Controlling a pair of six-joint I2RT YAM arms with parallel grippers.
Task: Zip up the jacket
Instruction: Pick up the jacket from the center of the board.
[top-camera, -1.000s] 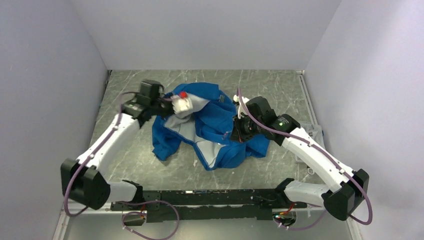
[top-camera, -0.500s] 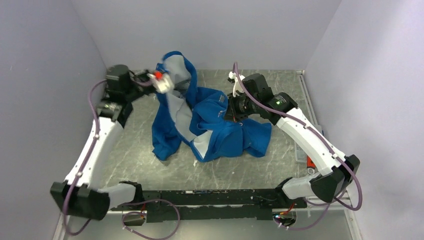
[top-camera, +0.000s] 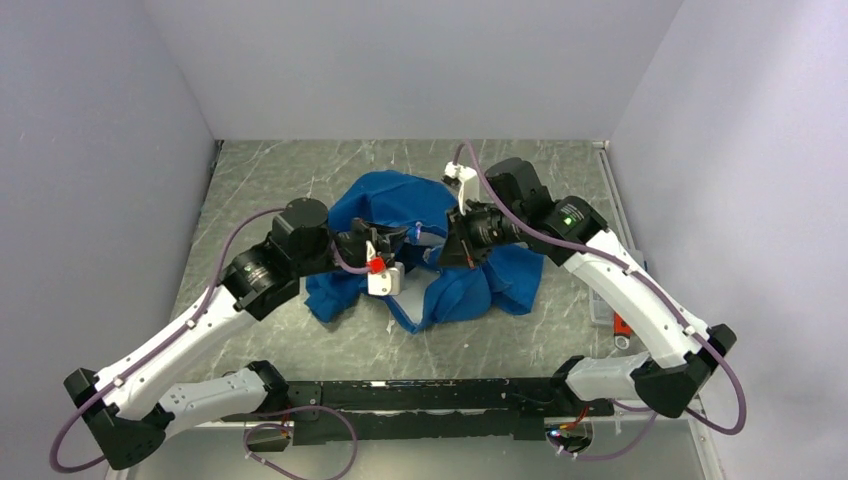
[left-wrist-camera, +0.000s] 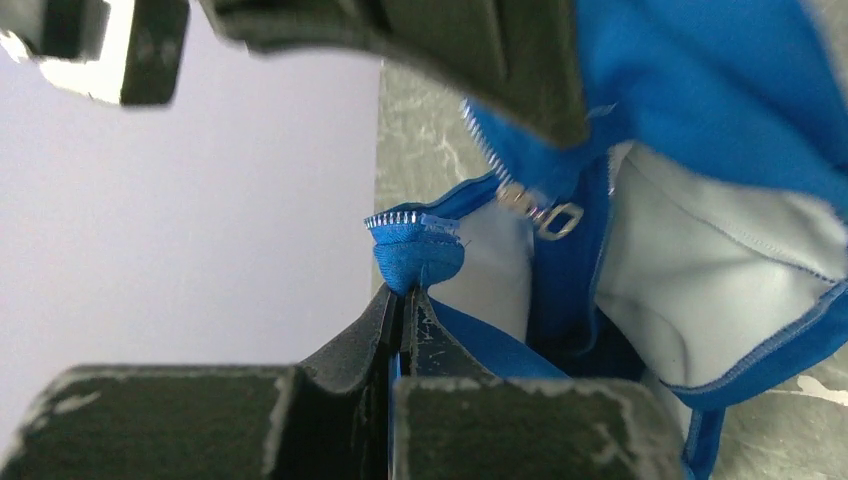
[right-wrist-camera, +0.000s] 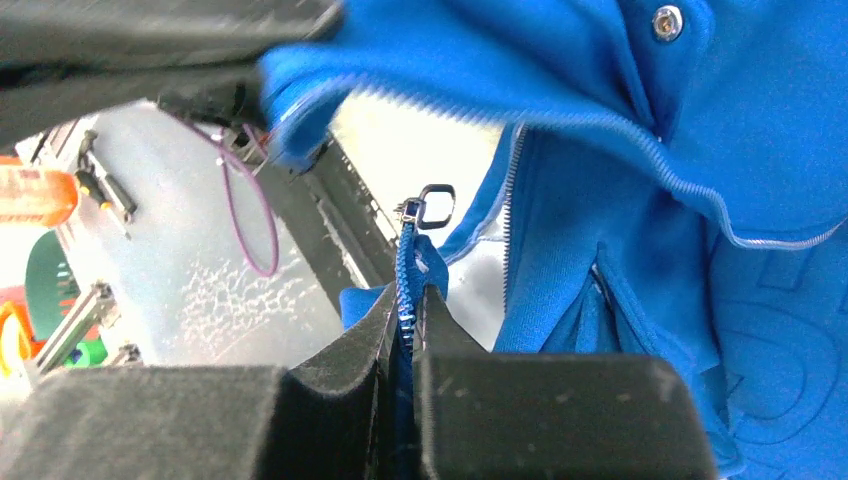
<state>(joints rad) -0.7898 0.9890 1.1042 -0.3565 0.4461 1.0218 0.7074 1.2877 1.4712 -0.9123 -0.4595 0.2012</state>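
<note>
The bright-blue jacket (top-camera: 420, 205) lies bunched in the middle of the table, its pale lining (left-wrist-camera: 700, 250) showing in the left wrist view. My left gripper (top-camera: 385, 268) is at the heap's front left. In the left wrist view it (left-wrist-camera: 403, 295) is shut on a blue hem corner (left-wrist-camera: 415, 255) that ends in zipper teeth. A metal zipper slider (left-wrist-camera: 545, 212) hangs just beyond it. My right gripper (top-camera: 447, 250) faces it from the right. In the right wrist view it (right-wrist-camera: 408, 295) is shut on the other zipper edge, just below a dark pull tab (right-wrist-camera: 434, 203).
A black rail (top-camera: 420, 395) runs along the near edge between the arm bases. Small tools and a red item (top-camera: 620, 325) lie by the right wall. Grey walls close in the left, back and right. A purple cable (right-wrist-camera: 250, 215) arches above the right gripper.
The left arm has risen and shifted slightly right, and the lifted jacket flap has moved with it. The right gripper has shifted slightly left, still gripping.
</note>
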